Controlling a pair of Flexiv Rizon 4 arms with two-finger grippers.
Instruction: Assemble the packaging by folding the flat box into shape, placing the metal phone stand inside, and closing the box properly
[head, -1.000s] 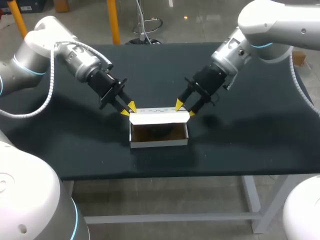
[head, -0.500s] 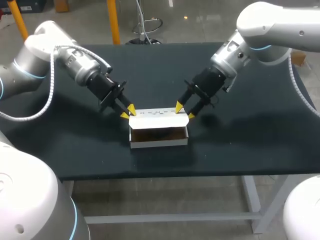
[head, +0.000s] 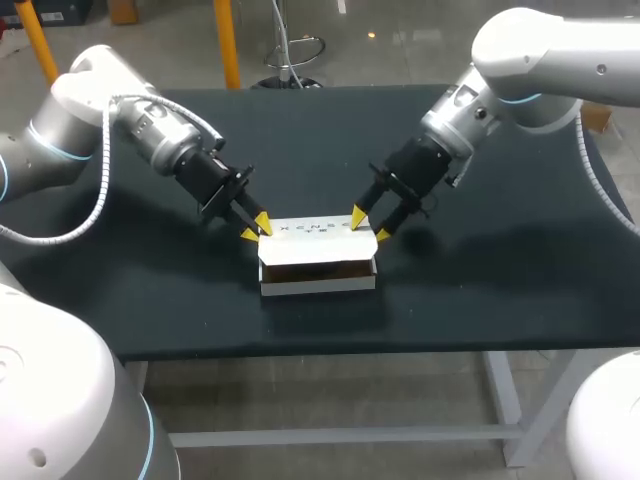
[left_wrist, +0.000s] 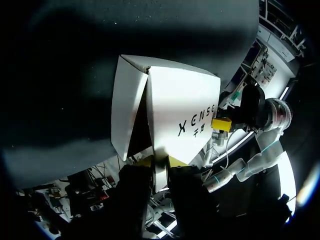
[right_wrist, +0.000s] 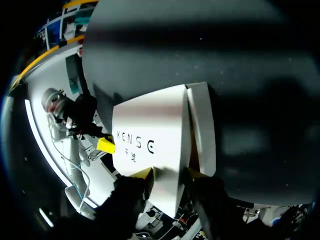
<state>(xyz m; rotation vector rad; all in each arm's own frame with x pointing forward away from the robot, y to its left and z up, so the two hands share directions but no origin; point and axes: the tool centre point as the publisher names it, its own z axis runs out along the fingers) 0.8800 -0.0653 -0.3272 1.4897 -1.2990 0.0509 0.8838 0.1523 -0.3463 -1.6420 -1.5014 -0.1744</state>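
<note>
Box: white card, smooth and matte. It is a low rectangular tray on the dark, dull table, near the middle and toward the near edge.

Lid: a flat white panel with a short line of dark print. It is joined along the box's far wall and tilted down over the opening, not closed. A thin brown-dark slit shows between the lid and the front wall. Whatever lies inside is hidden from us in every view.

Left gripper: black fingers with bright yellow wedge tips, at the lid's left far corner. The fingers stand a little apart and clamp the lid's card. In the left wrist view the lid's white card shows through the narrow gap between them.

Right gripper: same build, at the lid's right far corner. Its fingers are parted somewhat wider, with nothing held. The right wrist view shows the lid's card running under the gap.

Wrist views: a second white panel of the box stands beside the lid, with a dark wedge of shadow between the two. We cannot say which wall it is. The fingers' own bodies are black on black and hard to outline; only slivers of yellow show. Each view catches one yellow tip of the other gripper at the lid's far end.

Arms: glossy white shells. The left arm carries a grey ribbed hose. The right arm is cut off at the view's edge.
</note>
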